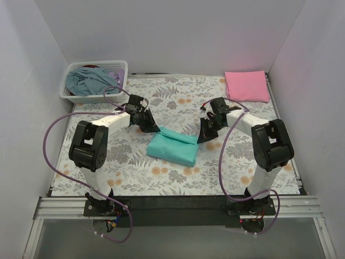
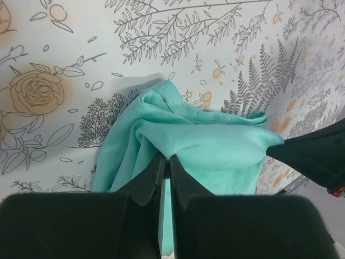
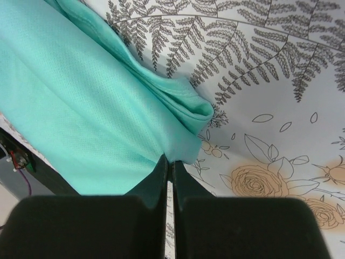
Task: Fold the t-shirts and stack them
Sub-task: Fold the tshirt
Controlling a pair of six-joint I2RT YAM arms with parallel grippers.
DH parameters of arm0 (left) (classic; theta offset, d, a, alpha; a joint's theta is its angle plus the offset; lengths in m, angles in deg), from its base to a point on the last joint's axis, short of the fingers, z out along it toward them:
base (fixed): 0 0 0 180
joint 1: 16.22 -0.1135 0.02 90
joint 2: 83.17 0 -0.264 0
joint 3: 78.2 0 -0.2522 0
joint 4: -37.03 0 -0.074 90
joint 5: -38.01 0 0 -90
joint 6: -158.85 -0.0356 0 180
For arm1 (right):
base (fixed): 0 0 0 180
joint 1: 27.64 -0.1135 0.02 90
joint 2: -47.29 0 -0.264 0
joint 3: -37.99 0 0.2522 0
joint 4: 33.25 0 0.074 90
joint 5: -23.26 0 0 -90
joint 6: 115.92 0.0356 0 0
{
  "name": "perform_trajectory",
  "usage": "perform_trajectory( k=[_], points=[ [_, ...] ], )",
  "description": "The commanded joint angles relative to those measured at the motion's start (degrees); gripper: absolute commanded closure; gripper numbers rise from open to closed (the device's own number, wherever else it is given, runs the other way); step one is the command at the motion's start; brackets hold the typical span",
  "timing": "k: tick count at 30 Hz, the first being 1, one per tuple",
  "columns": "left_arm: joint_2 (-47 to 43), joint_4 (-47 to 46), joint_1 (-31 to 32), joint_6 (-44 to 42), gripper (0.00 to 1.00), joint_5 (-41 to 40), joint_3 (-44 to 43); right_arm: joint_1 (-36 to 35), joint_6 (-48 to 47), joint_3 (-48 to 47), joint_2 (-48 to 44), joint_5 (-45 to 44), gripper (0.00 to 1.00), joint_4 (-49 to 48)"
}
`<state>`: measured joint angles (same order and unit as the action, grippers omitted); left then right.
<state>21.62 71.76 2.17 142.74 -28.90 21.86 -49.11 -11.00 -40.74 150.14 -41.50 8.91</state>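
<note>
My left pincer (image 2: pixel 166 160) is drawn down to a thin slit. A sliver of teal shows between its fingers, so it is nipping the edge of the teal t-shirt (image 2: pixel 205 145). From its wrist camera the cloth bunches up in soft folds toward 12 o'clock, and a dark part of the other arm shows at 3 o'clock.

My right pincer (image 3: pixel 168 162) is just as narrow. The hem of the same teal t-shirt (image 3: pixel 70 108) runs in at its tips, and a rolled corner of the fold lies just off them at 1 o'clock.

From above, the left pincer (image 1: pixel 156 129) sits at the 11 o'clock corner of the teal t-shirt (image 1: pixel 172 148). The right pincer (image 1: pixel 204 137) sits at its 2 o'clock corner. The garment lies as a folded oblong in the middle of the floral table cover (image 1: pixel 135 167), between the two arms.

The pink t-shirt (image 1: pixel 247 85) lies folded flat at 1 o'clock from the teal one, well apart from it in the far right corner of the table.

The white lattice basket (image 1: pixel 86 100) stands at 10 o'clock, in the far left corner. A blue-grey cloth (image 1: pixel 89 81) is heaped inside it, with a bit of purple fabric (image 1: pixel 114 73) beside that.
</note>
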Motion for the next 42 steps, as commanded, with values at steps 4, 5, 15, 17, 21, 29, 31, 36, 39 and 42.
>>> perform_trajectory(
  k=[4,5,15,17,21,29,31,36,39,42],
  points=[
    [-3.0,-1.1,-0.3,-0.5,0.75,-7.1,-1.3,0.4,1.1,-0.2,-2.7,-2.9,0.79,-2.4],
    [-4.5,-1.1,-0.2,-0.6,0.7,-7.4,-1.4,0.4,1.3,-0.1,-4.0,-4.5,0.73,-2.2],
    [-20.5,-0.5,9.0,-0.7,0.57,-16.5,3.6,-1.8,4.1,8.0,-23.2,-4.9,0.67,-13.0],
    [-22.3,-1.9,10.6,-0.2,0.61,-15.5,6.8,-2.9,5.1,11.0,-23.7,1.0,0.67,-18.9],
    [-20.5,-6.0,11.1,-0.1,0.76,-12.1,9.9,-4.4,7.0,13.4,-19.4,7.8,0.67,-25.8],
    [-9.3,-8.1,11.1,-1.5,0.9,-10.8,5.2,-4.2,6.5,14.1,-11.1,10.6,0.68,-33.0],
    [-7.3,-8.3,11.1,-1.6,0.91,-11.4,3.2,-3.8,6.1,13.6,-8.6,10.4,0.68,-33.3],
    [0.0,-8.4,10.3,-0.7,0.9,-12.5,-1.1,-0.3,6.1,12.7,-3.9,10.4,0.68,-34.9],
    [2.5,-8.4,9.2,0.6,0.9,-11.2,-3.3,2.9,7.3,11.9,-1.7,11.6,0.68,-35.6],
    [2.9,-8.8,8.7,2.8,0.87,-10.2,-4.5,5.5,8.6,11.0,-0.9,12.9,0.68,-36.0]
  ],
)
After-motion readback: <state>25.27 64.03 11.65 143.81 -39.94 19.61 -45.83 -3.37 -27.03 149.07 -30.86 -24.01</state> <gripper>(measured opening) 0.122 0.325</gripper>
